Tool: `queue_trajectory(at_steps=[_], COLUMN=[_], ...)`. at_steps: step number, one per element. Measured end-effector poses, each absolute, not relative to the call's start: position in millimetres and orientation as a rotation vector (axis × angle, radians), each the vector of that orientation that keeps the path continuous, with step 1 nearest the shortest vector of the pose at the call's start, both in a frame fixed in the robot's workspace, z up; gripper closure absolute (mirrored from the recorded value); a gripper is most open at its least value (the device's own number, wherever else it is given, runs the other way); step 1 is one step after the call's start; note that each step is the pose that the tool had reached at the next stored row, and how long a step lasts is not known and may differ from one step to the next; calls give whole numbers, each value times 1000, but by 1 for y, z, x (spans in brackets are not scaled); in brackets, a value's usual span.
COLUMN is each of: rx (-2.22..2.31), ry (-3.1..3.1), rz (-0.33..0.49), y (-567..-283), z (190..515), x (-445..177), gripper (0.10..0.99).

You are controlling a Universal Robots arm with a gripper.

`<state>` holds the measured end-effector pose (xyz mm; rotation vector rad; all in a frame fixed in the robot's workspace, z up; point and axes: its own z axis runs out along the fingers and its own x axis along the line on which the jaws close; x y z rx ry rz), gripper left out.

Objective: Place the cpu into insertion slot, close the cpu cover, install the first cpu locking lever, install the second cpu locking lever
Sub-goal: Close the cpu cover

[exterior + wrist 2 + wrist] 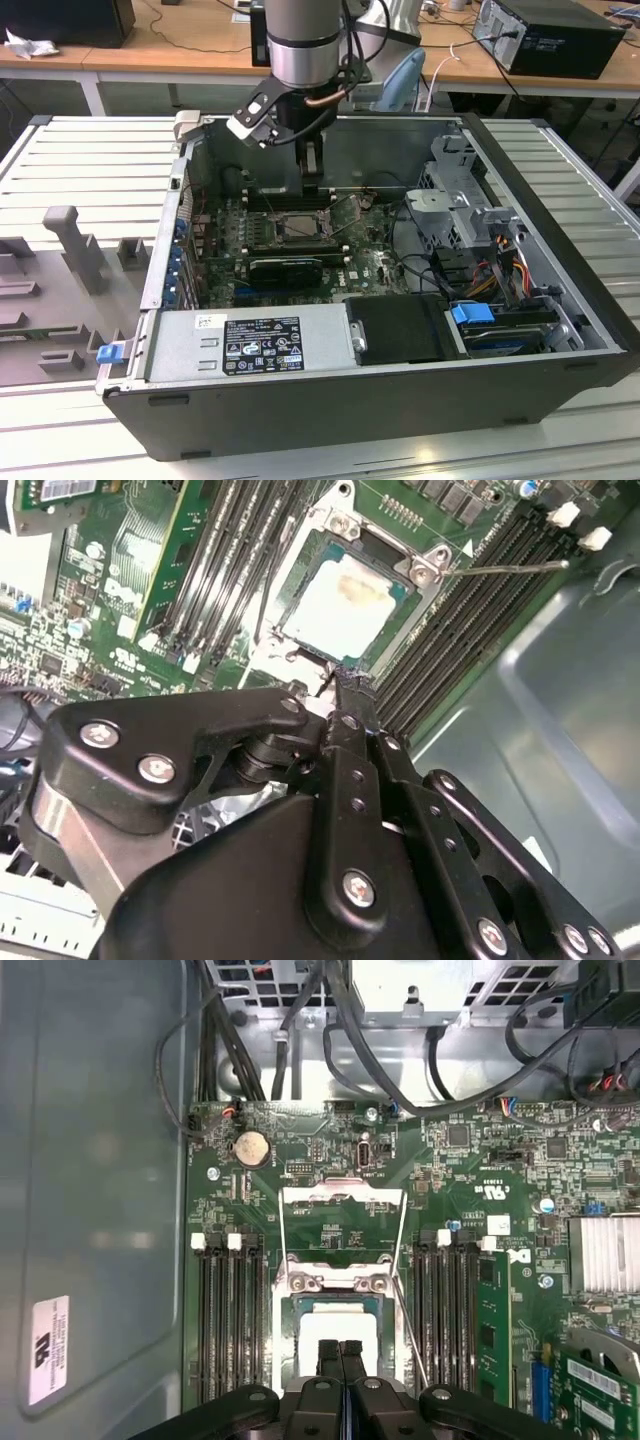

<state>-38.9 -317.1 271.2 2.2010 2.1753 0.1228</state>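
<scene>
The cpu [345, 605] lies flat in the insertion slot [300, 565] on the green board, its pale silvery face up with a beige smudge. In the first wrist view the cpu [318, 1332] is partly hidden behind my fingertips. The cpu cover [343, 1194] stands swung open beyond the slot, and the board shows through its window. Thin wire levers [402, 1260] run along both sides of it, and one lever [500, 568] juts out unlatched. My gripper [340, 1348] hangs just above the slot's near edge, fingers pressed together with nothing visible between them. In the exterior view the gripper [310, 172] is over the insertion slot [300, 226].
Long black memory slots [228, 1320] flank the socket on both sides, and a green memory stick [487, 1330] stands in one. Cables [400, 1070] cross the case. The power supply [250, 345] and drive bays [470, 220] crowd the chassis, and its walls enclose everything.
</scene>
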Motion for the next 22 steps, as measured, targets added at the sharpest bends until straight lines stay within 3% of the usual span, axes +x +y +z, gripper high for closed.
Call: queue_trajectory(at_steps=[22], rx=[2204], ry=[2178], rz=[117], y=[-317], z=[278], x=[2], gripper=[980])
